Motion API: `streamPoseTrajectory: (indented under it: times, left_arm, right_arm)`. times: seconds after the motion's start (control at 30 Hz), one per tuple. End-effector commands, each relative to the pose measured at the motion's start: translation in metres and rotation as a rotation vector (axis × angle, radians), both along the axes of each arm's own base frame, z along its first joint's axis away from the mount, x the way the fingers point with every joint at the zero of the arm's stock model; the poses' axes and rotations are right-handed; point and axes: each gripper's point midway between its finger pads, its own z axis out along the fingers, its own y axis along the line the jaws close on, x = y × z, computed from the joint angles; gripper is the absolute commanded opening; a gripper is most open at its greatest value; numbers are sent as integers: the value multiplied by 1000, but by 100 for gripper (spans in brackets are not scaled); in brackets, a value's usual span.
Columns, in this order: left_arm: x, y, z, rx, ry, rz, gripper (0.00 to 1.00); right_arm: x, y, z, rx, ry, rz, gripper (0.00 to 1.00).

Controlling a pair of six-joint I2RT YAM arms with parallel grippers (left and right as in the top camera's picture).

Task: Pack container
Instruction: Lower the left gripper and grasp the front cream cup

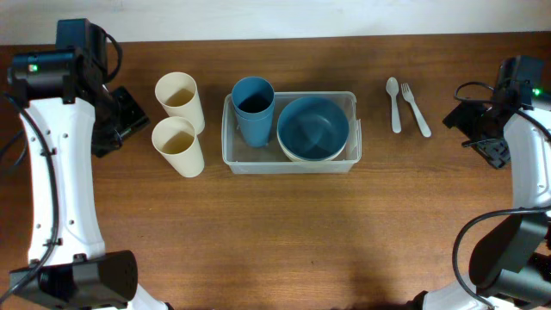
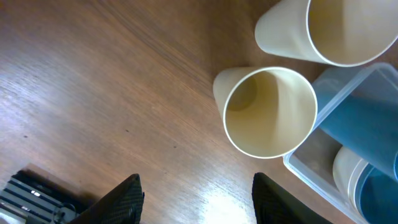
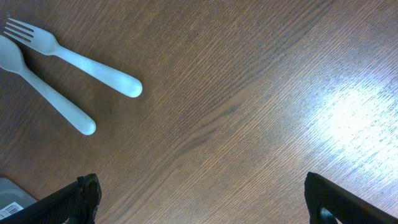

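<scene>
Two white robot arms rise from the near edge of a brown wooden table [image 1: 275, 232], one at each side. The wood has long thin lines in it, and light shines off it in spots. The left gripper [image 2: 196, 183] hangs over the wood with its two black fingers apart and nothing between them. The right gripper [image 3: 200, 186] is spread wide too and holds nothing. A bit farther back, in the middle, sits the clear container [image 1: 291, 167]. Inside it a blue cup [image 1: 253, 108] stands at the left end. At the right end a blue bowl [image 1: 314, 127] sits in a cream bowl [image 1: 297, 156]. Just left of the container stand the near cream cup [image 1: 178, 146] and the far cream cup [image 1: 179, 99], on the wood. To its right a pale spoon [image 1: 394, 105] and a pale fork [image 1: 416, 110] lie side by side. Behind the far edge of the table runs a white strip [image 1: 275, 17]; I cannot tell what it is.
</scene>
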Motion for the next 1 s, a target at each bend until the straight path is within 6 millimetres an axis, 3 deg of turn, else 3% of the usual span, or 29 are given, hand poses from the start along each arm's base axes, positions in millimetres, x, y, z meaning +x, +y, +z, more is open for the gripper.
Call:
streamPoseTrajectory:
  times: [0.0,0.23,0.33,0.97]
  left_arm:
    - [-2,-12,-7,-35,7,-14,58]
    - [8,-26,-36,-117,17,-28,59]
    - [10,-26,-51,-120,30,-28,67]
    - [6,-26,-114,-123,95,-24,67]
  right_arm:
    - [-2,-3,-2,-15,11,-7,99]
    - [-2,-3,-2,-16,11,-7,99]
    - [-2,-3,-2,-15,11,-7,99]
    - [-2,-3,-2,-15,11,-7,99]
